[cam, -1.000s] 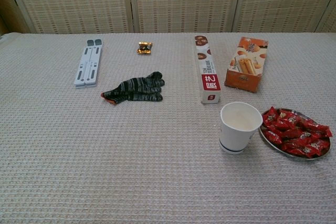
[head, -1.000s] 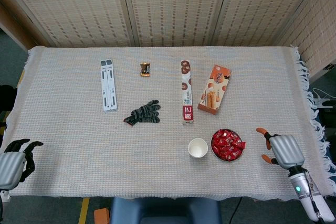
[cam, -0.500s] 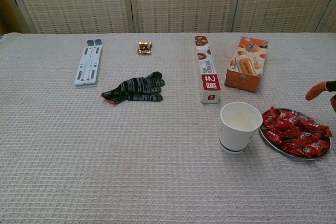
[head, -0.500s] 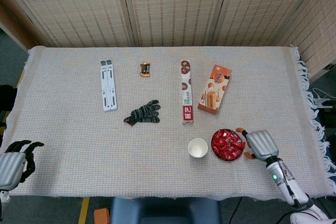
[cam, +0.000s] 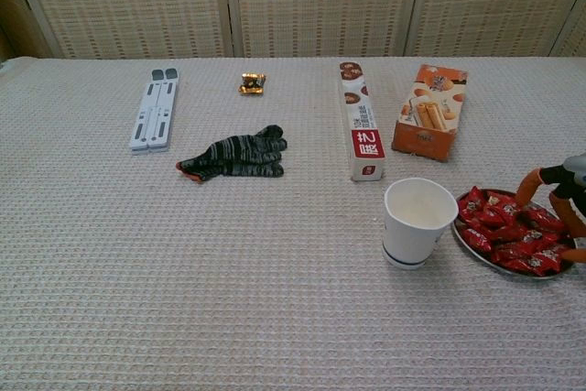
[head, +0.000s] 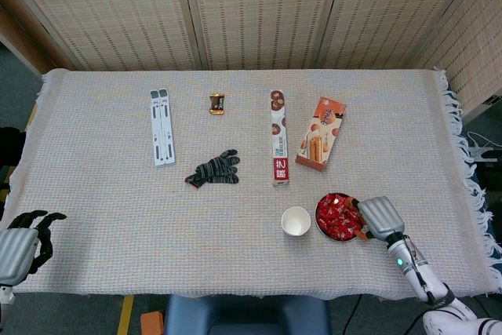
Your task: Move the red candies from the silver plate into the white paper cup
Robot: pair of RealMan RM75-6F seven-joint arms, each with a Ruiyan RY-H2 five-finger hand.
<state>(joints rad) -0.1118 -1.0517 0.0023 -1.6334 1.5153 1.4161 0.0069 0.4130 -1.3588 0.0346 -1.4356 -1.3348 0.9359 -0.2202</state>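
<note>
Two robot hands showed in the head view, and only the right robot hand (head: 380, 216) had moved since the earlier frames: a second before it sat well to the right of the silver plate (head: 320, 225), half a second before it was just beside the rim, and now it hung over the plate's right side. Its orange-tipped fingers (cam: 527, 186) were spread and reaching down among the red candies (cam: 508, 229); whether any candy was pinched could not be told. The left robot hand (head: 22, 241) stayed at the near left edge of the tabletop (head: 102, 194), fingers apart and holding nothing.

The candies remained heaped on the plate, which stood just to the right of the white paper cup (cam: 418, 221). The cup was upright with a dark band near its base, and nothing could be seen inside it. Nothing else had shifted.

Beyond the cup lay a long white box (cam: 361, 119) with a red label bearing large white characters, too small to read with certainty, and pictures of round biscuits at its far end. To its right lay an orange box (cam: 430, 123) showing stick biscuits; its printing was not legible. Further left lay a striped dark glove (cam: 235, 155), a small wrapped sweet (cam: 252, 82) and a folded grey stand (cam: 154, 109).
</note>
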